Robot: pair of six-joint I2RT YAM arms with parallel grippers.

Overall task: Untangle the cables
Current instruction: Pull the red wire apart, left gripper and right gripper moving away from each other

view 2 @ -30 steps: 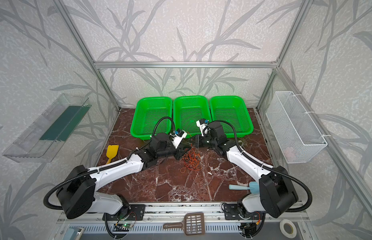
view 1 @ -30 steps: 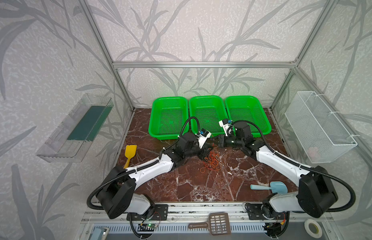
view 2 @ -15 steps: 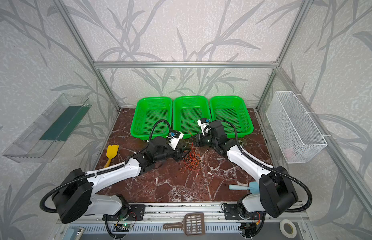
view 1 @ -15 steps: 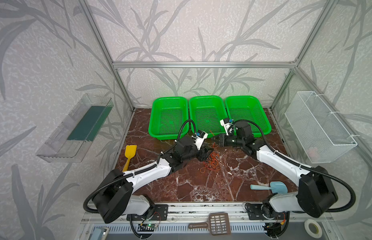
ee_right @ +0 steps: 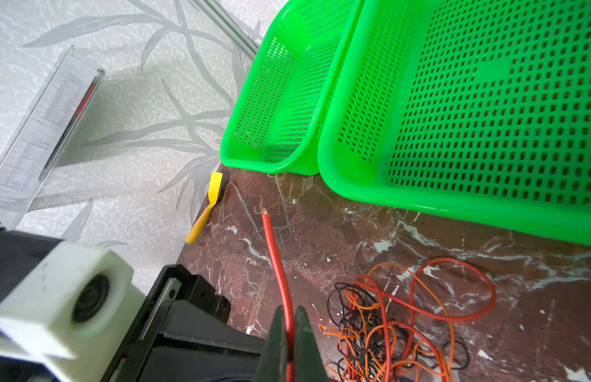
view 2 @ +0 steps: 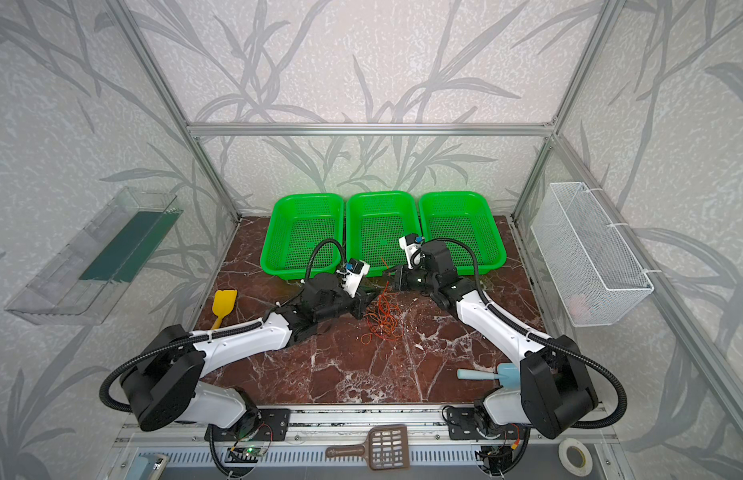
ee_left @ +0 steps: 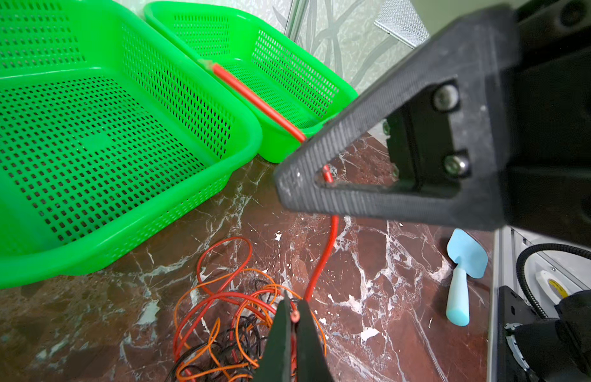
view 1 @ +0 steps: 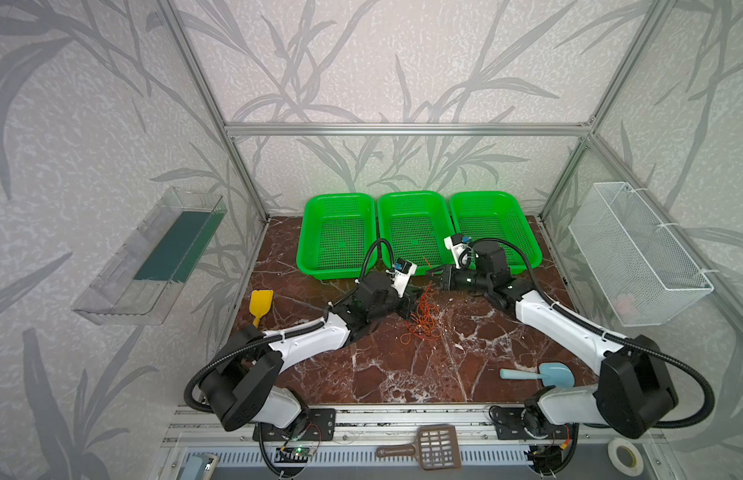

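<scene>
The cables (view 1: pixel 421 322) (view 2: pixel 384 318) lie as a loose tangle of red, orange and black wire on the marble floor in front of the middle basket. My left gripper (ee_left: pixel 294 306) (view 1: pixel 409 301) is shut at the tangle's edge, with a red cable's bare copper tip pinched between its jaws. My right gripper (ee_right: pixel 289 312) (view 1: pixel 434 272) is shut on a red cable (ee_right: pixel 274 251) just above the tangle. That cable's free end pokes out past the jaws. From there the cable (ee_left: pixel 320 258) drops down into the tangle (ee_left: pixel 228 324).
Three green baskets (view 1: pixel 338 199) (view 1: pixel 413 196) (view 1: pixel 488 196) line the back. A yellow scoop (view 1: pixel 259 303) lies at the left and a blue scoop (view 1: pixel 540 374) at the front right. A wire basket (view 1: pixel 635 253) hangs on the right wall and a clear tray (view 1: pixel 149 262) on the left wall.
My left gripper's jaws stood apart half a second ago and have closed on the red cable end at the tangle. The right arm has hardly moved.
</scene>
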